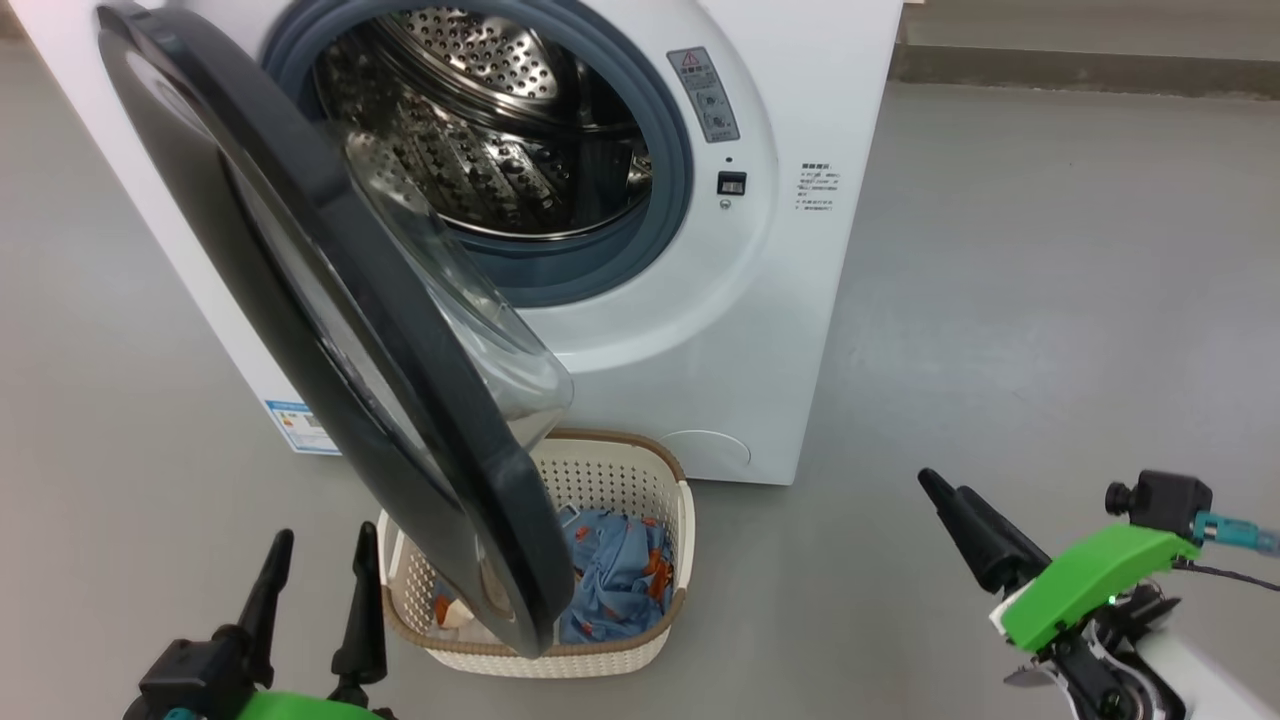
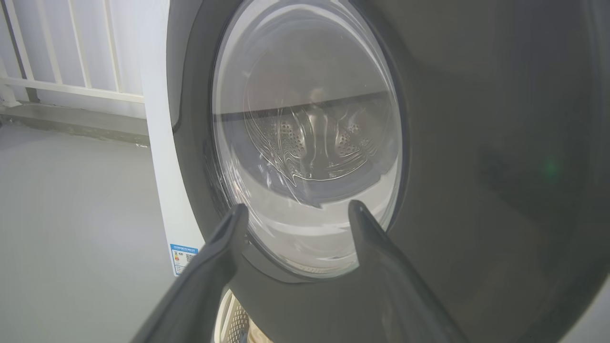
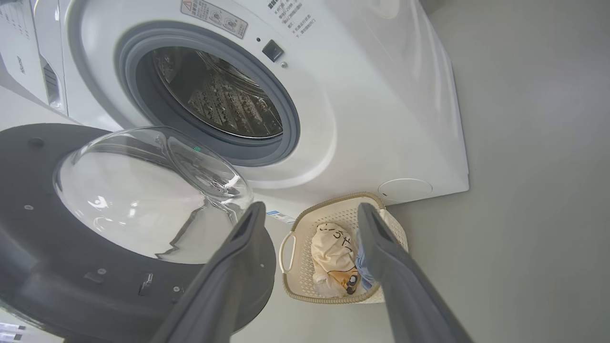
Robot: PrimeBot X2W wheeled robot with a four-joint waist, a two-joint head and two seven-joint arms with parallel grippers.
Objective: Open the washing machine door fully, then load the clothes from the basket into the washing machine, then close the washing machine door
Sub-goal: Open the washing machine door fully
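Head view: the door (image 1: pixel 330 300) stands open over the basket (image 1: pixel 620 458) of clothes (image 1: pixel 620 570) before the machine (image 1: pixel 800 300); left gripper (image 1: pixel 325 532) and right gripper (image 1: pixel 935 490) are spread wide, empty. Left wrist view: fingers (image 2: pixel 209 267) flank the door's glass (image 2: pixel 305 95). Right wrist view: fingers (image 3: pixel 228 267) frame the basket.

The washing machine door (image 1: pixel 400 340) hides half the basket (image 1: pixel 620 470) and much of the clothes (image 1: pixel 620 570).

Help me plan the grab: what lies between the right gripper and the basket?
Bare grey floor, nothing else, as the head view shows, from the right gripper to the basket.
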